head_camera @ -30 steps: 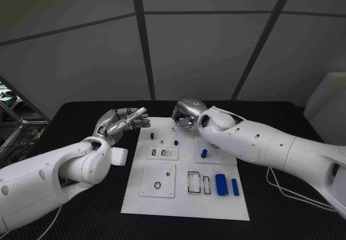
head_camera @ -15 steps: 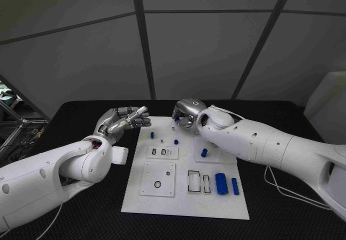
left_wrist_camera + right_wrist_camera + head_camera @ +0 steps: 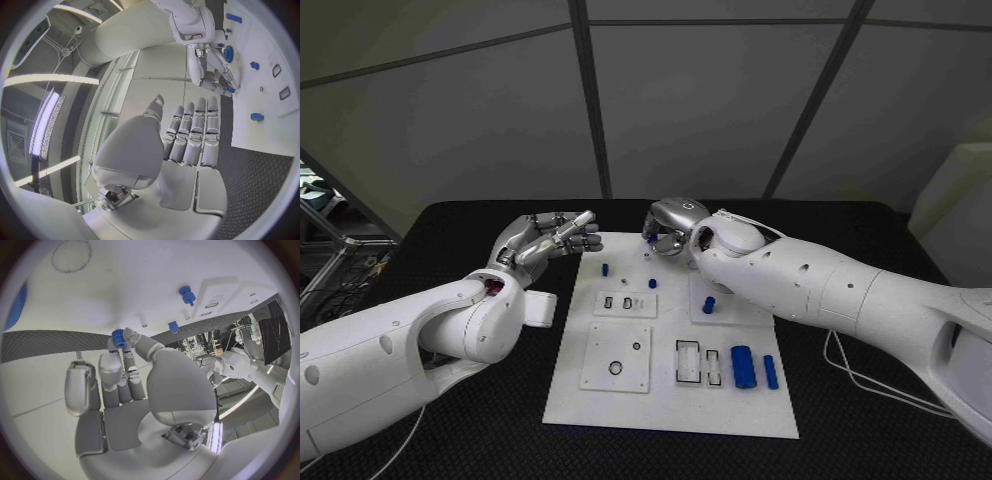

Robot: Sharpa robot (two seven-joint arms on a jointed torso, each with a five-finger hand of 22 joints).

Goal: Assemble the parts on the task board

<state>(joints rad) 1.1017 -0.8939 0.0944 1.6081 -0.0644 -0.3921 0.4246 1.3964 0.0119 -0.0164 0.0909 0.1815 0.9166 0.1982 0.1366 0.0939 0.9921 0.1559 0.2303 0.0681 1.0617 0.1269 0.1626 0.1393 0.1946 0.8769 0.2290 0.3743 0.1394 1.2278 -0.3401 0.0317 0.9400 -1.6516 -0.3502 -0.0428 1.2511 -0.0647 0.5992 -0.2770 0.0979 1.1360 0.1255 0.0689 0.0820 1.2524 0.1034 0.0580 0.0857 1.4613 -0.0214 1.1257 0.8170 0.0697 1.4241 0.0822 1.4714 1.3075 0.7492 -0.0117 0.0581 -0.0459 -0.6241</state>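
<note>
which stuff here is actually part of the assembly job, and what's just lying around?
Job:
task board
blue parts on it, e.g.
small blue part pinched in right hand
left hand, holding nothing

Lying about:
cable on the black table

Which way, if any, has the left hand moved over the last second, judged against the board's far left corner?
Barely. The left hand hangs over the far left corner of the board, as before, with only a slight shift.
</note>
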